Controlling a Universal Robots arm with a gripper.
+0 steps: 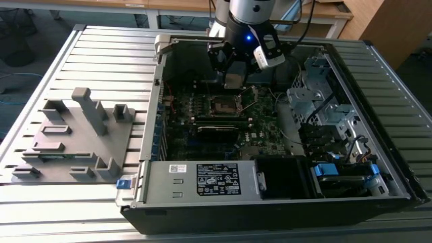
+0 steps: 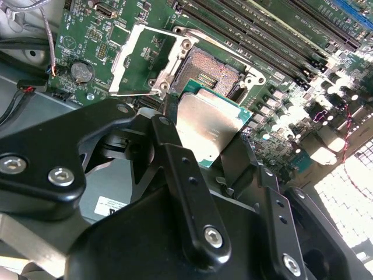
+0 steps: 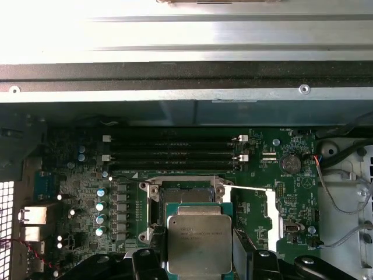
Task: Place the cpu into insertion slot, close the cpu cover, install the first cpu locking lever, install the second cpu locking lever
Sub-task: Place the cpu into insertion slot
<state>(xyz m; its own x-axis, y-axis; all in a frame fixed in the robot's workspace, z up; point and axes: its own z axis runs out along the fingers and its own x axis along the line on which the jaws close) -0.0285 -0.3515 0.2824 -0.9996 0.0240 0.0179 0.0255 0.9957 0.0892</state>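
My gripper (image 1: 234, 81) hangs inside the open computer case, just above the motherboard (image 1: 202, 136). It is shut on the cpu (image 2: 210, 125), a flat square chip with a silvery top held by its edges between two black fingers (image 2: 169, 125). The cpu (image 3: 199, 242) hovers partly over one edge of the insertion slot (image 3: 186, 198), apart from it. The slot's dark contact field (image 2: 213, 73) lies bare within its metal rim. The cpu cover (image 2: 140, 58), a thin silvery frame, is swung open to the side of the slot (image 1: 224, 105). A thin metal lever (image 3: 247, 188) runs along the cover (image 3: 271, 210).
Long black memory sticks (image 3: 175, 154) lie just beyond the slot. The case wall (image 3: 186, 93) rises behind them. A power supply (image 1: 216, 179) and drive cage (image 1: 324, 101) crowd the case. Cables (image 3: 338, 181) run beside the board. A grey fixture (image 1: 74, 136) stands on the table at the exterior view's left.
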